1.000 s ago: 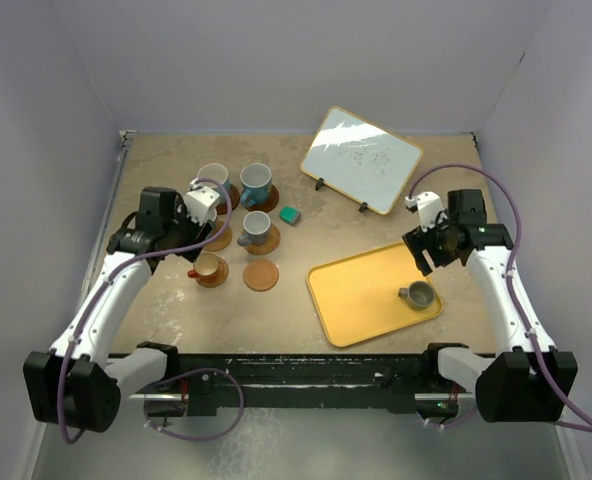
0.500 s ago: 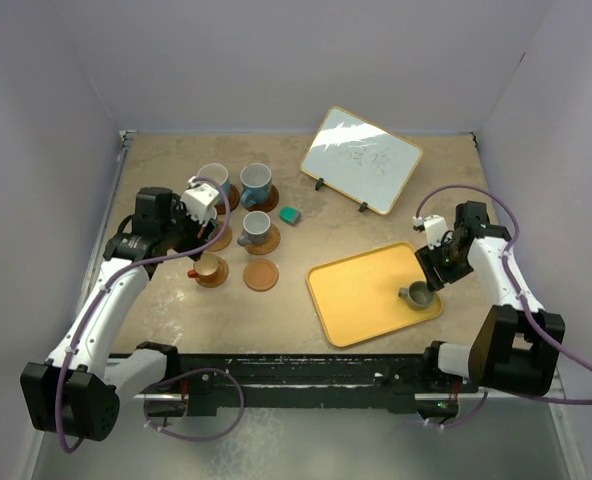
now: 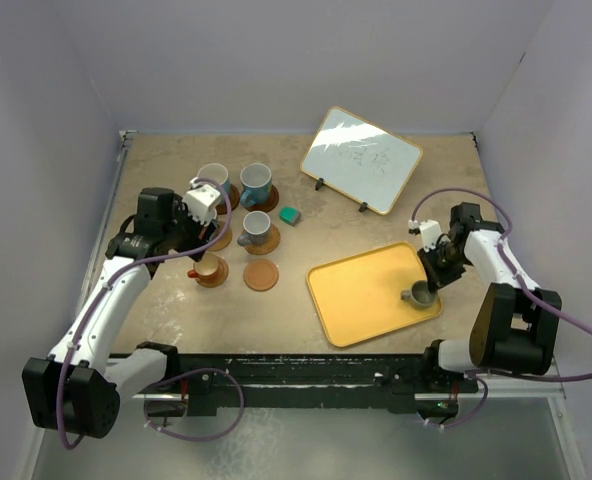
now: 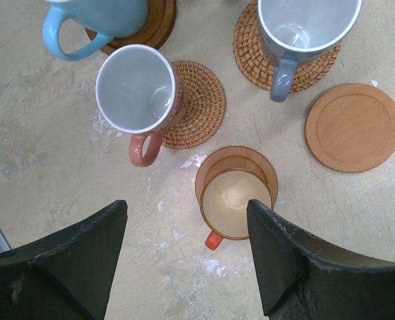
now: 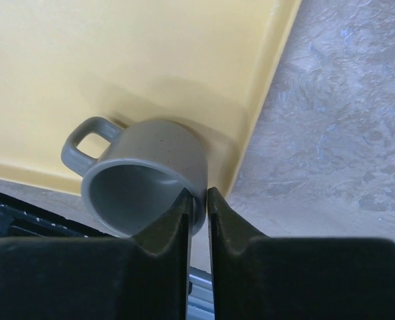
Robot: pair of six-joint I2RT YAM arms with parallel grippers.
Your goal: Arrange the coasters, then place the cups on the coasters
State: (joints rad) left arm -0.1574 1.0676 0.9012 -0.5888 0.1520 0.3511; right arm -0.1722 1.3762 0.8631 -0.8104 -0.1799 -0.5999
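Observation:
A small grey cup point(image 3: 417, 294) point(image 5: 147, 177) stands in the near right corner of the yellow tray point(image 3: 361, 295). My right gripper point(image 3: 428, 278) point(image 5: 197, 197) is shut on its rim, one finger inside and one outside. My left gripper point(image 3: 204, 240) point(image 4: 185, 213) hangs open above an orange-tan cup point(image 4: 236, 203) point(image 3: 209, 267) that sits on a wooden coaster. A pinkish cup point(image 4: 136, 97), a grey cup point(image 4: 304, 27) and a light blue cup point(image 4: 97, 20) each sit on coasters. One wooden coaster point(image 4: 353, 127) point(image 3: 261, 275) lies bare.
A tilted whiteboard point(image 3: 361, 158) stands at the back, right of centre. A small teal block point(image 3: 290, 215) lies between the cups and the tray. The tray's raised rim point(image 5: 261, 100) runs right beside the grey cup. Side walls close in the table.
My right arm swung down to the tray's near corner and its jaws closed on the grey cup's rim. The left gripper opened a little wider and stayed near the cups.

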